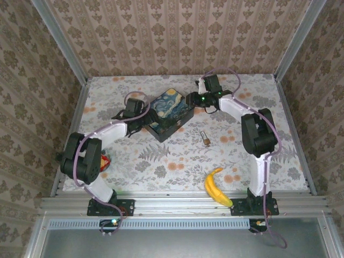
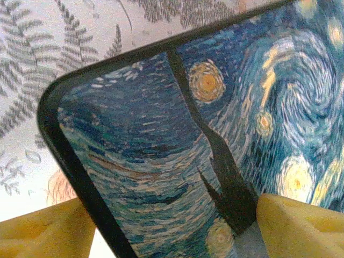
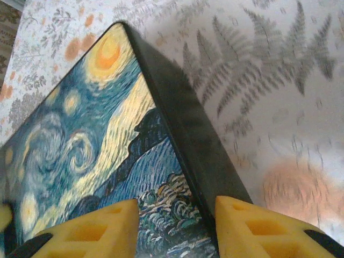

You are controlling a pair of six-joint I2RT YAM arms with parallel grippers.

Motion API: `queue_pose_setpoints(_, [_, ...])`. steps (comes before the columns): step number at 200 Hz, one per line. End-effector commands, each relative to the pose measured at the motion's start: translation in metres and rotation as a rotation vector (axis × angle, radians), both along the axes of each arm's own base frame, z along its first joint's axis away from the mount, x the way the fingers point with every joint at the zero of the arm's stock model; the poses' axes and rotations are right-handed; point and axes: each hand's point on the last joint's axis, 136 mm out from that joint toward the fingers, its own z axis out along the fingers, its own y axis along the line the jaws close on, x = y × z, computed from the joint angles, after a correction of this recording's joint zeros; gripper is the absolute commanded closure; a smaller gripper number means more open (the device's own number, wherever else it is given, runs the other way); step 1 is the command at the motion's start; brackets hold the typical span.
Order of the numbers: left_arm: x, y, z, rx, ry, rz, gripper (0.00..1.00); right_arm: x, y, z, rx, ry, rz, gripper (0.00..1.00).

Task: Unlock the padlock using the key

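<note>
Item: padlock (image 1: pixel 205 138), lay centre-right of top view on table (image 1: pixel 161 164), apart from painted box (image 1: pixel 169 114). Left gripper (image 2: pixel 172 231), right gripper (image 3: pixel 174 223): jaws apart, each astride a box corner. Advice: release box, seek key; none discernible

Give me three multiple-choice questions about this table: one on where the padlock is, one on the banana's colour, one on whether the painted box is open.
1. Relative to the painted box, the padlock lies: A on top; B on the table beside it, apart; C leaning against it.
2. The banana is: A green; B yellow; C brown.
3. The box lid is: A shut; B propped open; C off.
Answers: B, bare table shows between them; B, its peel is yellow; A, the painted lid sits flat.
</note>
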Motion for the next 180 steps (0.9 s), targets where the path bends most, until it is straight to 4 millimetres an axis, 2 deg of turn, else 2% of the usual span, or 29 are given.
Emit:
queue_pose_setpoints(1, [0.023,-0.026,0.024,-0.051,-0.082,-0.104,0.23,-0.051,0.030,0.006,0.070,0.072,0.050,0.58])
queue_pose_setpoints(52, [0.039,-0.042,0.031,-0.069,-0.091,-0.163,0.22,-0.100,0.024,-0.003,0.026,0.107,-0.034,0.58])
queue_pose_setpoints(77, [0.034,-0.041,0.033,-0.077,-0.093,-0.161,0.22,-0.109,0.013,-0.008,-0.021,0.104,-0.073,0.57])
queue_pose_setpoints(98, [0.028,-0.038,0.035,-0.077,-0.094,-0.158,0.19,-0.109,0.007,-0.003,-0.053,0.089,-0.090,0.52])
queue_pose_setpoints(142, [0.028,-0.015,0.062,-0.059,-0.150,-0.128,0.06,-0.117,-0.013,0.023,-0.101,0.033,-0.136,0.41])
queue_pose_setpoints(157, [0.026,0.000,0.078,-0.046,-0.187,-0.104,0.00,-0.124,-0.026,0.033,-0.136,0.006,-0.168,0.40])
queue_pose_setpoints(180, [0.016,0.029,0.106,0.017,-0.273,-0.070,0.00,-0.139,-0.054,0.047,-0.199,-0.044,-0.226,0.39])
